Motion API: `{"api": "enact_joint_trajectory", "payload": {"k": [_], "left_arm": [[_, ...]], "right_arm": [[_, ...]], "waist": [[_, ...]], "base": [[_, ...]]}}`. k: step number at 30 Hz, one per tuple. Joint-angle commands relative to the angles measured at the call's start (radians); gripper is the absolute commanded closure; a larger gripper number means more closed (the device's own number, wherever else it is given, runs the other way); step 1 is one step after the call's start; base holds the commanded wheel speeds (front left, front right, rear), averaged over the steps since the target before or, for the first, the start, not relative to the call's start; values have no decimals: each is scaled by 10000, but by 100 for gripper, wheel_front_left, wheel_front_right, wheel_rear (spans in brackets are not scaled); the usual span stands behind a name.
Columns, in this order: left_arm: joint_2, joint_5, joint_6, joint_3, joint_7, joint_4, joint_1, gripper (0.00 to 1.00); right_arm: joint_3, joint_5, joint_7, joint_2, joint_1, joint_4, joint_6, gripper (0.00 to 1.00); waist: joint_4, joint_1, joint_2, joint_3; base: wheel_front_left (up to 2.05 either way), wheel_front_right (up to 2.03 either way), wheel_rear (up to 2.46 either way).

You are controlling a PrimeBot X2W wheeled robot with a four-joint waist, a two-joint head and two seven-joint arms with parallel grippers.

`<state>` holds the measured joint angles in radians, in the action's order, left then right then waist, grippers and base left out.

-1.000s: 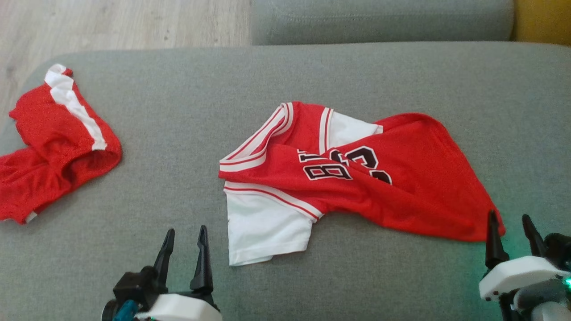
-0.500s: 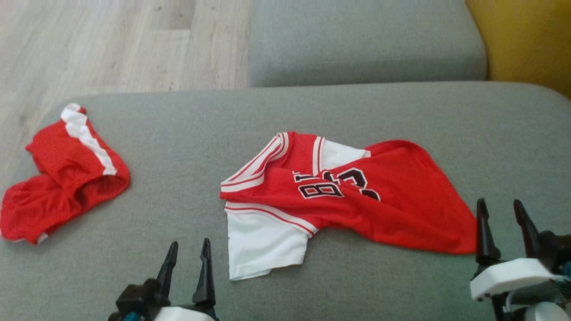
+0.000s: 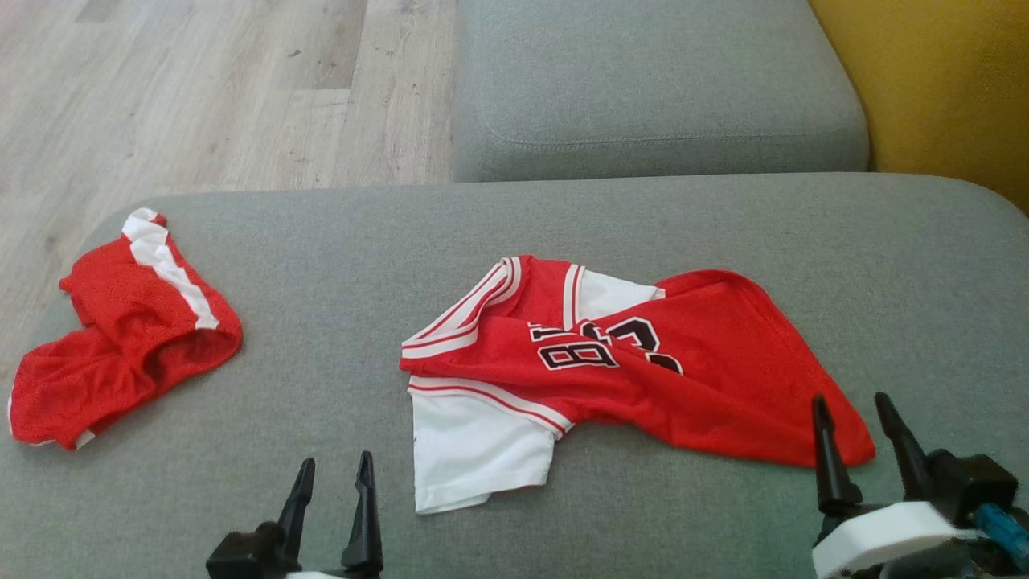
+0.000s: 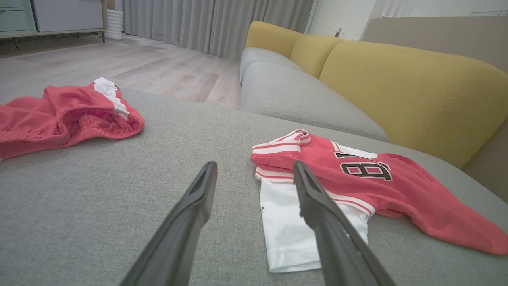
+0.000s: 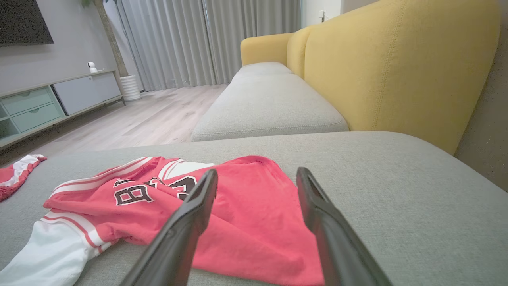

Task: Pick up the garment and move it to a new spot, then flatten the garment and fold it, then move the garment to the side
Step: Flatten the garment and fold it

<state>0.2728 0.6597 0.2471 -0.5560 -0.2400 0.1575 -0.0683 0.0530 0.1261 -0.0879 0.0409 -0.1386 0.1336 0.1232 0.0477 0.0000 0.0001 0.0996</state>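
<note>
The garment, a red jersey (image 3: 707, 378) with white sleeves and black lettering, lies crumpled in the middle of the grey sofa cushion (image 3: 321, 265). My left gripper (image 3: 337, 460) is open near the front edge, just left of the jersey's white sleeve. Open too, my right gripper (image 3: 850, 398) has its fingertips at the jersey's red right corner. In the left wrist view, the open fingers of the left gripper (image 4: 255, 165) point at the jersey (image 4: 397, 186). In the right wrist view, the right gripper (image 5: 257, 171) hovers over the jersey's red cloth (image 5: 246, 206). Nothing is held.
Red shorts (image 3: 120, 338) with a white stripe lie bunched at the cushion's left edge. Behind it sits a second grey seat cushion (image 3: 643, 80), with the yellow backrest (image 3: 949, 80) on the right. Wooden floor (image 3: 201, 80) lies beyond the left side.
The head camera has tilted up, so the whole picture slid down. My right gripper has shifted slightly left along the jersey's corner. Both garments lie as before.
</note>
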Motion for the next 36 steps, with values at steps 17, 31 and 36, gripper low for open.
{"api": "enact_joint_trajectory", "payload": {"k": [17, 31, 36], "left_arm": [[224, -89, 236, 179, 73, -209, 550, 0], [-759, 379, 81, -661, 1795, 1358, 1389, 0], [-889, 520, 285, -425, 1931, 2278, 1840, 0]], "right_arm": [[-421, -33, 65, 93, 401, -53, 75, 0], [-602, -184, 226, 93, 774, -184, 75, 0], [-522, -245, 220, 93, 983, -246, 75, 0]], "waist": [[-57, 0, -1, -152], [-803, 0, -1, -1042], [-1222, 0, -1, -1558]], "base": [[0, 0, 0], [0, 0, 0], [0, 0, 0]]}}
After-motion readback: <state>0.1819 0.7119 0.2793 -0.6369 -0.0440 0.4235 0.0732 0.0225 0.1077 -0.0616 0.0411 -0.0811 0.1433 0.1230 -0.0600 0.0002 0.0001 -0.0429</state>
